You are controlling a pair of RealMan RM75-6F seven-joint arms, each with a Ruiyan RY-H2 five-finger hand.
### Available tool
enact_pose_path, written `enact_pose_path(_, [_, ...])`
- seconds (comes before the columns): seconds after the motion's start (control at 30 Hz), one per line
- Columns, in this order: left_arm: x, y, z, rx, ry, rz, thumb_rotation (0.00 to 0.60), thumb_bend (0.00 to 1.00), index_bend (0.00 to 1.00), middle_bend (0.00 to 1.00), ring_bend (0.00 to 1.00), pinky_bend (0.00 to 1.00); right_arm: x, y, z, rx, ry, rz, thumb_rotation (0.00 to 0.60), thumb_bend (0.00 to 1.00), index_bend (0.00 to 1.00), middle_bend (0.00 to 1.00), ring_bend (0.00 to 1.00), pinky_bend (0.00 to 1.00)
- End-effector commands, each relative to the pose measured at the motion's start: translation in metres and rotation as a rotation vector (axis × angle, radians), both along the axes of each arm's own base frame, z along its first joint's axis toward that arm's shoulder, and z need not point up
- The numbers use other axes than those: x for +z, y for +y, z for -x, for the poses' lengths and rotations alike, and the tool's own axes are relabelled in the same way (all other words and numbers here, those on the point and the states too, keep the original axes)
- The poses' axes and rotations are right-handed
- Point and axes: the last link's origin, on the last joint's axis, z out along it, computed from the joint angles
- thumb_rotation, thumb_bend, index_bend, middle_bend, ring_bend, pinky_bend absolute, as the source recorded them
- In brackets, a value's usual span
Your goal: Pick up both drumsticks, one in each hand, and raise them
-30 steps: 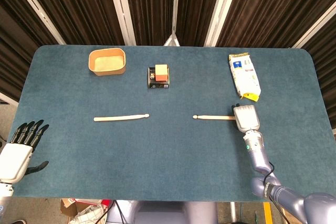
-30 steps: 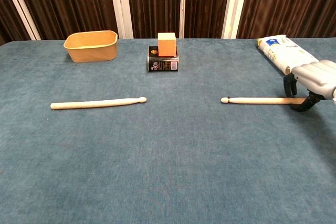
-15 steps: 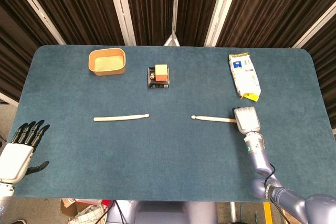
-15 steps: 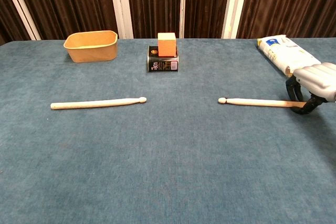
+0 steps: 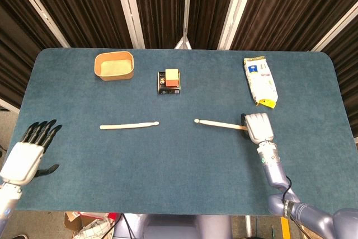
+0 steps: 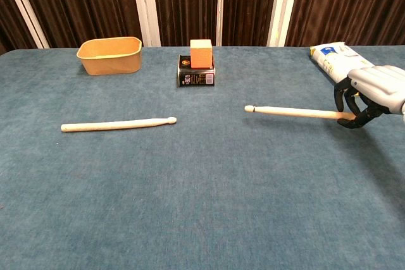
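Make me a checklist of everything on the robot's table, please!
Surface: blue felt table.
Job's things: left drumstick lying flat, untouched; right drumstick held at its butt end.
Clutter: tan bowl; orange block on a dark box; white packet.
Hands: right hand grips its drumstick; left hand over the table's left side, holding nothing.
Cables: black cable by the right arm.
Surroundings: dark curtains.

Even, bright overhead light, soft faint shadows, sharp focus, perhaps slight edge distortion.
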Motion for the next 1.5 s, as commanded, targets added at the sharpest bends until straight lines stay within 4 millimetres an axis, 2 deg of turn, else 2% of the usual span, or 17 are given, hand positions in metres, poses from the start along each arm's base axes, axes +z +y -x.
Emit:
enact_pose_path(0.03, [0.005,0.026,-0.02,-0.027,0.03,0.0,0.6,0.12,0.02,0.01,0.13,0.16,0.004,0.001,-0.002,-0.002,-0.019,0.008,0.6,0.48,0.83,0.72,0.84,0.62])
enact_pose_path(0.17, [0.004,0.047,-0.034,-0.045,0.065,-0.003,0.6,0.19,0.05,0.07,0.22,0.27,0.006,0.002,-0.005,-0.002,-0.033,0.01,0.6,0.48,0.83,0.72,0.84,0.62])
enact_pose_path(0.33, [-0.007,0.08,-0.051,-0.053,0.118,0.007,0.6,0.22,0.14,0.18,0.45,0.52,0.007,0.003,-0.009,-0.003,-0.055,0.012,0.6,0.48,0.83,0.72,0.84,0.62])
enact_pose_path(0.4, [-0.017,0.092,-0.056,-0.03,0.118,0.022,0.6,0.25,0.24,0.29,0.58,0.66,0.007,0.004,-0.01,-0.002,-0.058,0.009,0.6,0.48,0.83,0.72,0.84,0.62])
enact_pose_path(0.5, [-0.046,0.114,-0.069,0.008,0.109,0.073,0.6,0.3,0.35,0.43,0.74,0.82,0.007,0.005,-0.01,-0.004,-0.062,0.007,0.6,0.48,0.83,0.72,0.84,0.62])
enact_pose_path(0.6, [-0.066,0.127,-0.075,0.021,0.142,0.073,0.6,0.32,0.42,0.53,0.84,0.93,0.007,0.005,-0.009,-0.008,-0.062,0.004,0.6,0.48,0.83,0.72,0.84,0.62])
enact_pose_path(0.73, [-0.092,0.136,-0.082,0.056,0.163,0.088,0.6,0.32,0.45,0.56,0.89,0.97,0.007,0.004,-0.008,-0.014,-0.064,0.005,0.6,0.48,0.83,0.72,0.84,0.62])
enact_pose_path(0.9, [-0.117,0.147,-0.088,0.116,0.177,0.104,0.6,0.37,0.43,0.51,0.9,0.97,0.006,0.002,-0.008,-0.015,-0.068,0.007,0.6,0.48,0.83,0.72,0.84,0.62])
enact_pose_path(1.13, [-0.139,0.155,-0.096,0.156,0.188,0.134,0.6,0.39,0.41,0.49,0.9,0.97,0.006,0.002,-0.009,-0.011,-0.074,0.006,0.6,0.48,0.83,0.72,0.84,0.62])
enact_pose_path(1.3, [-0.15,0.156,-0.1,0.168,0.184,0.157,0.6,0.45,0.41,0.49,0.9,0.97,0.006,0.002,-0.008,-0.016,-0.076,0.008,0.6,0.48,0.83,0.72,0.84,0.62])
enact_pose_path(1.5, [-0.163,0.155,-0.103,0.165,0.202,0.173,0.6,0.47,0.4,0.47,0.9,0.97,0.006,0.002,-0.005,-0.025,-0.076,0.008,0.6,0.48,0.83,0.72,0.84,0.62])
